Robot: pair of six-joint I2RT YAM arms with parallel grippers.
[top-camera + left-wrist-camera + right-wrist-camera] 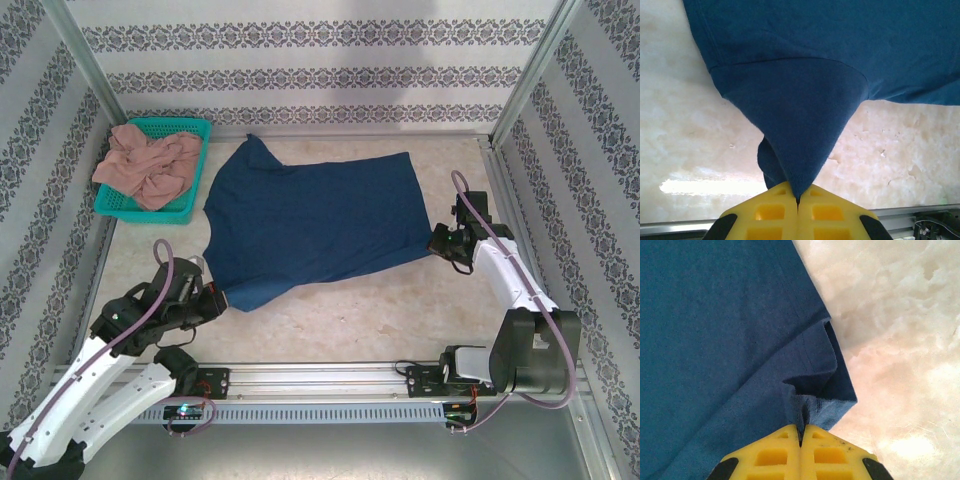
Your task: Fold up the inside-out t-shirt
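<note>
A teal basket [196, 128] holding a pinkish garment [148, 166] sits far left on the bench [360, 320]. The left claw [798, 199] is clamped on a sleeve tip of the navy t-shirt [310, 220], spread flat mid-bench; the right claw [801, 434] pinches its hem corner.

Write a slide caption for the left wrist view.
Left claw shut on a sleeve of the navy t-shirt, cloth drawn to a point over the pale tabletop.
</note>
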